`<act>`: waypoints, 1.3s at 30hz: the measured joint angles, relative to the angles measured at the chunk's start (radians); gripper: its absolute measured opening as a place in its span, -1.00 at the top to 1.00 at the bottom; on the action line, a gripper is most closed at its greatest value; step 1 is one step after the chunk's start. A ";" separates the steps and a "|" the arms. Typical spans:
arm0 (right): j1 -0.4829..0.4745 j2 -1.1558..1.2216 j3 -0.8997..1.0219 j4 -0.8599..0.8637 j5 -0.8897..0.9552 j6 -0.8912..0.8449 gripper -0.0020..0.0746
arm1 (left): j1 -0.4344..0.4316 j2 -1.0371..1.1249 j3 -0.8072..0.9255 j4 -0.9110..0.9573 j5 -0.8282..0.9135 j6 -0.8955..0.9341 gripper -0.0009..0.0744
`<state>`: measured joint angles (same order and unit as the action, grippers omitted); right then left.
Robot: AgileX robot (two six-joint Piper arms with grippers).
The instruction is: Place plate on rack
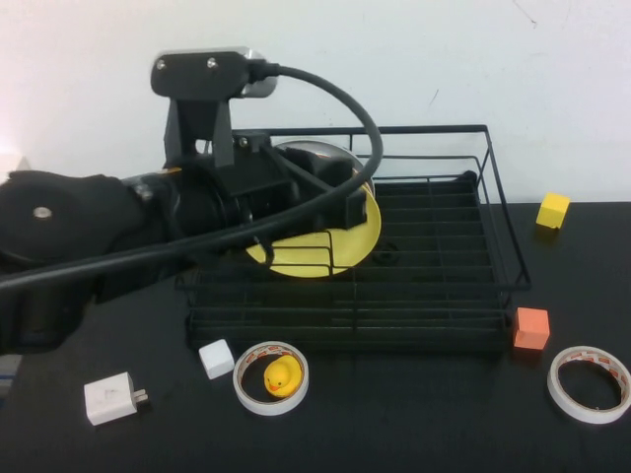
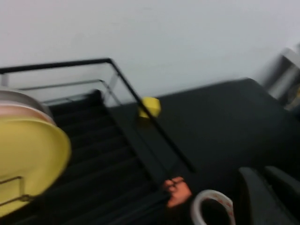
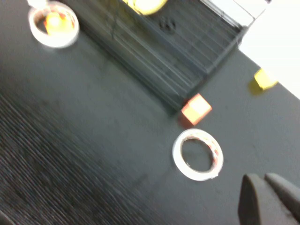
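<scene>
The black wire rack holds the yellow plate standing on edge among its wires; rigid and slick, the plate is best pinched at its rim. The left gripper sits at the plate, its opening hidden. The right gripper hangs above the table, fingers together and empty.

Even, bright light falls across the high view, soft and without hard shadows; the white wall reads nearly flat. The black counter soaks up light, faint sheen only. The left tool's dark housing loses detail against it. Both wrist views are smeared by motion blur: the plate edge is soft, and the rack wires blur into streaks.
</scene>
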<state>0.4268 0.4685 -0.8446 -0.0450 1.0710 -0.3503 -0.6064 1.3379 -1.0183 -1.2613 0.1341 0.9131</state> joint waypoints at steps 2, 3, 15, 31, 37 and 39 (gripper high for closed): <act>0.000 -0.067 0.057 0.011 -0.024 0.002 0.94 | 0.000 -0.020 0.000 0.005 0.063 0.000 0.96; 0.000 -0.092 0.082 0.015 -0.034 0.004 0.94 | 0.000 -0.030 0.000 0.014 0.087 0.000 0.96; 0.000 -0.198 0.362 0.025 -0.115 0.011 0.94 | 0.000 -0.317 0.135 0.070 0.018 0.025 0.96; 0.000 -0.199 0.372 0.045 -0.272 0.012 0.94 | 0.000 -0.702 0.635 0.008 -0.182 0.056 0.96; 0.000 -0.199 0.372 0.085 -0.299 0.012 0.94 | 0.000 -0.731 0.650 0.002 -0.212 0.060 0.96; 0.000 -0.199 0.372 0.106 -0.301 0.012 0.94 | 0.000 -0.733 0.650 0.002 -0.214 0.060 0.96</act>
<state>0.4268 0.2696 -0.4725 0.0607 0.7704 -0.3378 -0.6064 0.6048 -0.3683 -1.2595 -0.0801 0.9732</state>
